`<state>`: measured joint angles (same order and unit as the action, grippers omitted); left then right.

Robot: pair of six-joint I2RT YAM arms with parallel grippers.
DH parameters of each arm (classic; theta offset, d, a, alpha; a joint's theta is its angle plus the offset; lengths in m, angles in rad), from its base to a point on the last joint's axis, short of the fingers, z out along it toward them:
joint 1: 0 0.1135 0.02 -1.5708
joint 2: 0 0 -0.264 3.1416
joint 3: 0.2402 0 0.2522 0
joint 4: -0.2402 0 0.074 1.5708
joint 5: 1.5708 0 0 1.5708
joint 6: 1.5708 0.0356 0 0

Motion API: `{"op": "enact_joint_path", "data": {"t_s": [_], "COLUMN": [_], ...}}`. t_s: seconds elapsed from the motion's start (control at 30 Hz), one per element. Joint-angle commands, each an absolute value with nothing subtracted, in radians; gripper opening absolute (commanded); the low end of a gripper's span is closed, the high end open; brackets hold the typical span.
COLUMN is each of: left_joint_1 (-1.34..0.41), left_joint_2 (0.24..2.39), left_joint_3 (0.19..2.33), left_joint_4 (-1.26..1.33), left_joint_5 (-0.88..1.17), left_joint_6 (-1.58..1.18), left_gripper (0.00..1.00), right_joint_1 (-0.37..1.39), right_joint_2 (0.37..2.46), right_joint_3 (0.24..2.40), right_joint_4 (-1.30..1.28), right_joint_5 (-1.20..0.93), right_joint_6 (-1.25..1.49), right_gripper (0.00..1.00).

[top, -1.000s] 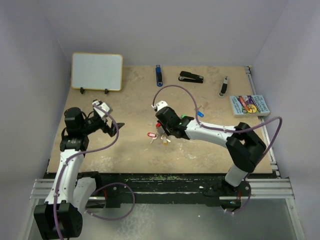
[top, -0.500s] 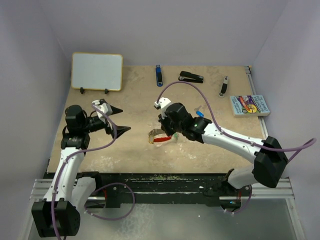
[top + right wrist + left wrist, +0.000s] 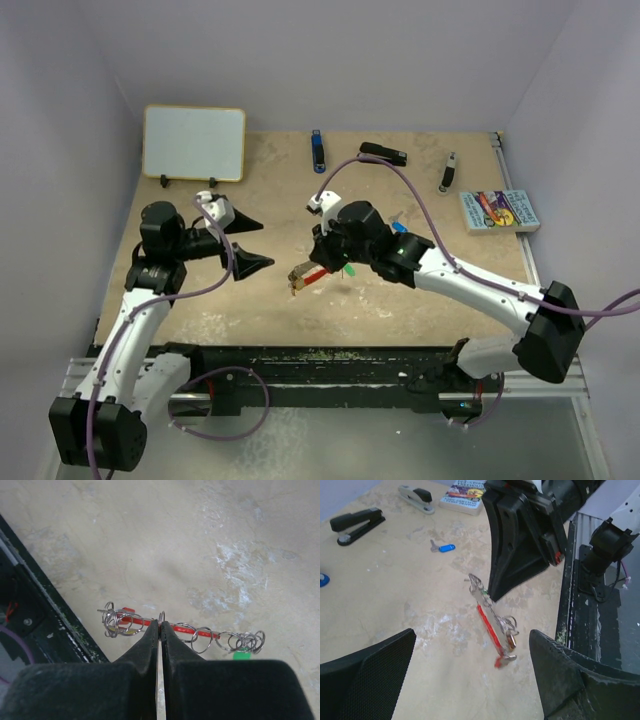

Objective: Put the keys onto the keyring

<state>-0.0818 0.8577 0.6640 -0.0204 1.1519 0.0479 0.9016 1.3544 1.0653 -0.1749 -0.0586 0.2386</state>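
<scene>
One keyring [image 3: 186, 629] now lifted by right gripper [image 3: 160, 626].

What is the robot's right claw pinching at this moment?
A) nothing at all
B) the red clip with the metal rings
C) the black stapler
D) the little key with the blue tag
B: in the right wrist view, the right gripper is closed on one of the metal rings of the red keyring, which hangs just beyond its fingertips above the table.
</scene>
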Motion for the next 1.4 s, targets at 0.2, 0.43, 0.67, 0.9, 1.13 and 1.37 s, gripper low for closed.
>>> {"op": "enact_joint_path", "data": {"t_s": [0.2,0.43,0.67,0.9,1.13,1.37], "left_joint_1": [-0.179,-0.196,-0.226,-0.23,-0.23,-0.308], "left_joint_2": [1.054,1.14,1.17,1.199,1.25,1.403], "left_joint_3": [1.0,1.076,1.114,1.172,1.189,1.328], "left_joint_4": [-0.371,-0.449,-0.586,-0.702,-0.789,-1.091], "left_joint_5": [1.11,1.173,1.225,1.215,1.272,1.303], "left_joint_6": [0.381,0.421,0.491,0.576,0.658,0.902], "left_gripper": [0.98,0.98,0.98,0.98,0.98,0.98], "right_joint_1": [0.989,0.991,0.997,1.021,1.068,1.114], "right_joint_2": [1.289,1.264,1.294,1.314,1.325,1.349], "right_joint_3": [1.174,1.195,1.272,1.321,1.353,1.383], "right_joint_4": [-0.122,-0.132,-0.192,-0.265,-0.3,-0.307], "right_joint_5": [-0.111,-0.101,-0.057,0.033,0.117,0.177], "right_joint_6": [0.315,0.318,0.315,0.317,0.307,0.294], "right_gripper": [0.0,0.0,0.0,0.0,0.0,0.0]}}
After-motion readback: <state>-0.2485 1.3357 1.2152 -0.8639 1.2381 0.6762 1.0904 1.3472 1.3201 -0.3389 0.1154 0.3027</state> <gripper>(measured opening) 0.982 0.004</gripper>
